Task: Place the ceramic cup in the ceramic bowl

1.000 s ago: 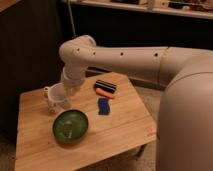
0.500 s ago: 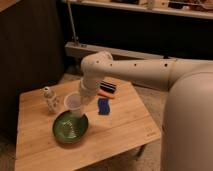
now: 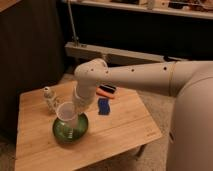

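Note:
The white ceramic cup [image 3: 66, 113] is held by my gripper [image 3: 75, 112] just above the green ceramic bowl [image 3: 69, 129], which sits on the wooden table [image 3: 115, 135] at its left middle. The cup is tilted a little and overlaps the bowl's upper part. My gripper reaches down from the white arm, with the cup at its left side. I cannot tell whether the cup touches the bowl.
A small white speckled figurine [image 3: 49, 99] stands left of the bowl near the table's back left. A blue object [image 3: 103, 106] and a dark object with an orange stripe [image 3: 106, 92] lie to the right of my gripper. The robot's white body fills the right side.
My arm has carried the cup from beside the figurine at the back left rightward and forward, and it now hangs over the bowl.

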Available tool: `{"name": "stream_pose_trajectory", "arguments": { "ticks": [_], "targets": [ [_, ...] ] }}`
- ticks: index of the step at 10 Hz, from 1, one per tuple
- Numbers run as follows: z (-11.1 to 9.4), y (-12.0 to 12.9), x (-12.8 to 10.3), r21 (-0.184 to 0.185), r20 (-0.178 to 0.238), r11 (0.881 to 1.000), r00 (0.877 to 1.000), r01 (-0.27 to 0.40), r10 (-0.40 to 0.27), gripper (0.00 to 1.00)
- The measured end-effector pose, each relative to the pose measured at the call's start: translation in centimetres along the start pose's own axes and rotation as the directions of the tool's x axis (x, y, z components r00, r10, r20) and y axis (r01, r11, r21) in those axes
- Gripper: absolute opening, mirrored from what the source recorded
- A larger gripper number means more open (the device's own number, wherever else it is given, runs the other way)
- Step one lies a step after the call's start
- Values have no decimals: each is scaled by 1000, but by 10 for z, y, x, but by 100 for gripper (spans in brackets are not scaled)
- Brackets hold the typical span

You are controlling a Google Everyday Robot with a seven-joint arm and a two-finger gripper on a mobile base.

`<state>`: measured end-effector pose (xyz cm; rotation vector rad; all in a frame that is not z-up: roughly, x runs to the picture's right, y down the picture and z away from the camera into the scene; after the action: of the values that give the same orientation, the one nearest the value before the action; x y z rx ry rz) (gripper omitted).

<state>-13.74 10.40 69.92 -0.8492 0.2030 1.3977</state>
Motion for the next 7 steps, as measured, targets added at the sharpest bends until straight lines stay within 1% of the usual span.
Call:
{"name": "stream_pose_trajectory", "arguments": {
  "ticks": [1, 2, 3, 4, 5, 7],
  "targets": [
    [11, -7, 1, 0, -4, 1000, 1000, -8, 8, 0],
    [28, -10, 2, -6, -13, 1000, 1000, -8, 8, 3],
    [37, -12, 2, -12, -18, 1000, 1000, -10, 10, 9],
    [46, -15, 1, -24, -22, 1000, 1000, -13, 12, 18],
    [54, -15, 1, -44, -31, 999, 999, -12, 10, 30],
    [62, -9, 1, -59, -38, 998, 999, 0, -2, 50]
  ]
}}
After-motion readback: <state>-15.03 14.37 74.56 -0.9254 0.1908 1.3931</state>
